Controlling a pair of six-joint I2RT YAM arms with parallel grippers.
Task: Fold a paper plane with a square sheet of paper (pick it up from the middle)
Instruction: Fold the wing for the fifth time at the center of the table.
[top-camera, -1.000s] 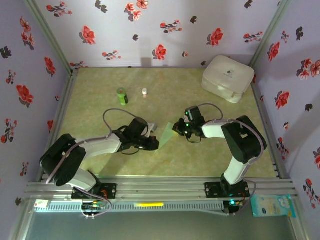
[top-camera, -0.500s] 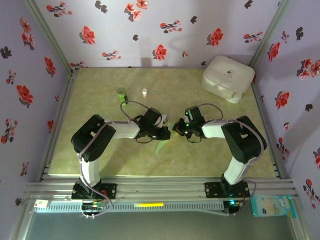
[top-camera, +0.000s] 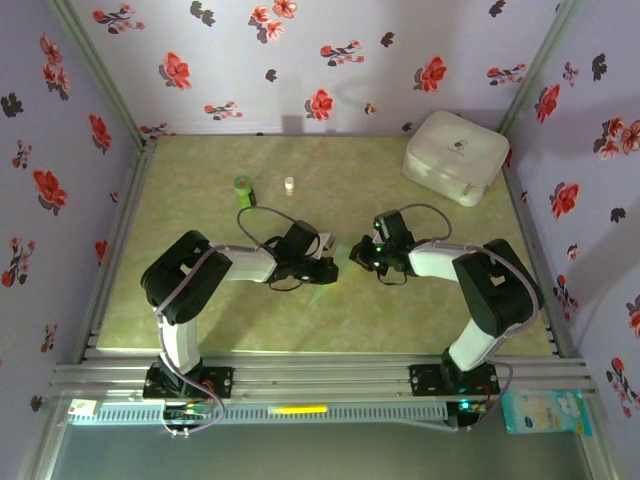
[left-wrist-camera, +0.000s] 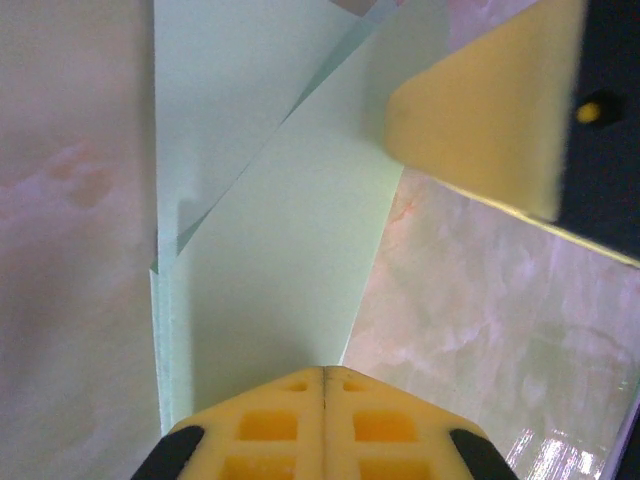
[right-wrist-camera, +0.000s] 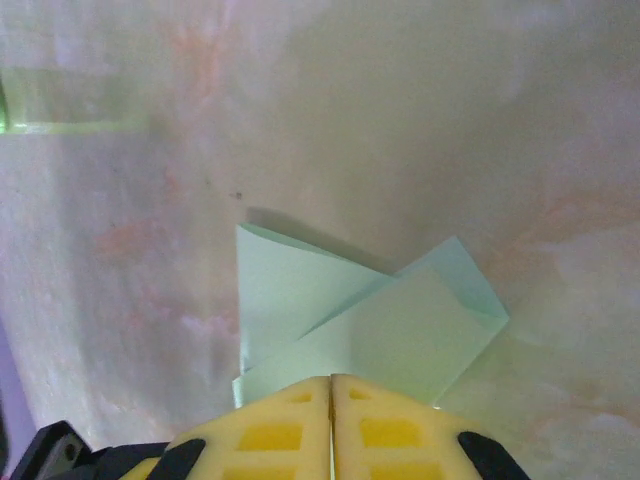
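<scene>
Your left gripper (top-camera: 328, 270) is closed. In the left wrist view its two yellow fingers (left-wrist-camera: 270, 425) press flat against each other with no gap. The paper plane (left-wrist-camera: 270, 280) lies right in front of those tips, and part of it goes under them. You cannot tell if the tips pinch the paper or just sit on top of it.

Your right gripper (top-camera: 360, 256) is closed too. In the right wrist view its tips (right-wrist-camera: 332, 385) meet, and the paper plane (right-wrist-camera: 370, 325) slips under them. Here too you cannot tell if it is pinched or only touched.

The paper is pale green and already folded. You can see flaps that cross over each other and a sharp crease down one side. It casts a small shadow on the table.

From above, the paper plane (top-camera: 321, 292) sits near the middle of the table (top-camera: 200, 310), between your two grippers. One thin pointed end sticks out toward the near edge, just below your left gripper. The two grippers face each other and are very close. In the left wrist view, one yellow finger (left-wrist-camera: 480, 110) of your right gripper sits over the far corner of the paper.

Farther back on the table stand a small green bottle (top-camera: 243, 186) and a tiny white thing (top-camera: 289, 184). A white rounded case (top-camera: 455, 155) sits in the far right corner, well apart from the paper.
</scene>
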